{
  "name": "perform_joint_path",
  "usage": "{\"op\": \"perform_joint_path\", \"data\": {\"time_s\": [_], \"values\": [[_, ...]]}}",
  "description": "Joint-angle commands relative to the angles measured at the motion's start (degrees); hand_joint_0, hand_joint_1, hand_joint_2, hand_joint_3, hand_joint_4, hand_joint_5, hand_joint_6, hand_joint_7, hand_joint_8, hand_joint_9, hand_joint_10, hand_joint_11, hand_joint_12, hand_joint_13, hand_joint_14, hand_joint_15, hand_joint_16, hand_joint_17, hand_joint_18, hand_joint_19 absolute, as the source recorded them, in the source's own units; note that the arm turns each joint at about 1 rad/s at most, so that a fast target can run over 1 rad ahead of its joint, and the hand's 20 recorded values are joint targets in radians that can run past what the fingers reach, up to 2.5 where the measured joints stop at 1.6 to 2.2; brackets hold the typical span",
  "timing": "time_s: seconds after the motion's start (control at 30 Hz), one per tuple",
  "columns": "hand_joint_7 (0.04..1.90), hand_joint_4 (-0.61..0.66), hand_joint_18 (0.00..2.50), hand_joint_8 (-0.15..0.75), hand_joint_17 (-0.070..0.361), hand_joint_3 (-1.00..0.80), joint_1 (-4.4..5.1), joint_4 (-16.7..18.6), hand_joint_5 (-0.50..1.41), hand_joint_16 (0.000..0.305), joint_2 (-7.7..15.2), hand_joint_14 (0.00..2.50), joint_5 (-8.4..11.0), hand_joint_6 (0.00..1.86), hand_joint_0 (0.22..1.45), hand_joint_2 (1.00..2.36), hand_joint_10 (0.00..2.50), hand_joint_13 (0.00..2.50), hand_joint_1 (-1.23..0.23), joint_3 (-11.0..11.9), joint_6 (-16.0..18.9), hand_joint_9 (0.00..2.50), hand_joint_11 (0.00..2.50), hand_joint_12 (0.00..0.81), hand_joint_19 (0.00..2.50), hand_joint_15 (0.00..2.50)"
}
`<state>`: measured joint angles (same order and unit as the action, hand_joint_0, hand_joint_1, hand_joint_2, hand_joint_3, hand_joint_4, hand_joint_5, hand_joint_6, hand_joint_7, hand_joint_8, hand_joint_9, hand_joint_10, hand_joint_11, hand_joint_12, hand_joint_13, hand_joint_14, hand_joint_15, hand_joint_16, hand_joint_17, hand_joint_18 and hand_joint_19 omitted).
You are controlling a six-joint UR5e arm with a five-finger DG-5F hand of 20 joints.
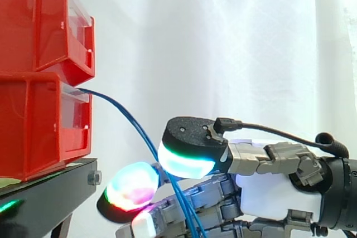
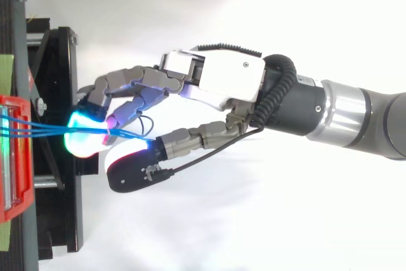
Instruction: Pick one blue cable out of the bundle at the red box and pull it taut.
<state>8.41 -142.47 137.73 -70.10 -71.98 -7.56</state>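
Robot hand (image 2: 216,87) reaches in beside the red box (image 1: 39,121), fingers curled and glowing pads (image 1: 187,163) still apart around the blue cables (image 2: 44,129). These leave the box's lower front and sag down through the open hand, so they are probably not yet taut. More than one strand lies between the pads. A black stand (image 1: 50,193) sits below the box, and a white curtain (image 1: 223,37) hangs behind it.

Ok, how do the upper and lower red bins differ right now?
The blue cables leave the lower bin, not the upper bin. The upper bin is stacked on the lower bin, which rests on the black stand. Both are red with clear fronts.
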Motion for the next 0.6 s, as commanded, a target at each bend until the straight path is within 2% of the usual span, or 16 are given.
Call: {"op": "perform_joint_path", "data": {"time_s": [0.0,0.2,0.37,0.5,0.57], "values": [[0.88,0.19,0.26,0.337,0.122,-0.22,-0.06,0.0,-0.17,0.054,0.0,0.0,-0.03,0.8,0.61,1.02,0.01,0.28,-0.76,0.0,0.0,0.57,0.35,0.351,0.12,0.09],[0.86,0.19,0.26,0.336,0.123,-0.2,-0.15,-0.3,-0.18,0.055,0.0,0.0,-0.21,0.84,0.6,1.02,0.01,0.28,-0.74,0.5,0.0,0.57,0.36,0.351,0.12,0.1],[0.84,0.22,0.24,0.336,0.124,-0.31,-0.32,-0.7,-0.17,0.055,0.0,0.0,-0.47,0.81,0.58,1.01,0.01,0.27,-0.72,1.1,0.0,0.56,0.36,0.352,0.13,0.1],[0.98,0.24,0.23,0.341,0.129,-0.44,-0.5,-1.1,-0.13,0.057,0.0,0.0,-0.65,0.66,0.54,1.01,0.01,0.26,-0.69,1.3,0.0,0.55,0.35,0.359,0.14,0.11],[1.03,0.24,0.23,0.343,0.129,-0.44,-0.59,-1.1,-0.12,0.057,0.0,0.0,-0.65,0.63,0.54,1.0,0.01,0.26,-0.68,1.3,0.0,0.55,0.34,0.359,0.14,0.11]]}}
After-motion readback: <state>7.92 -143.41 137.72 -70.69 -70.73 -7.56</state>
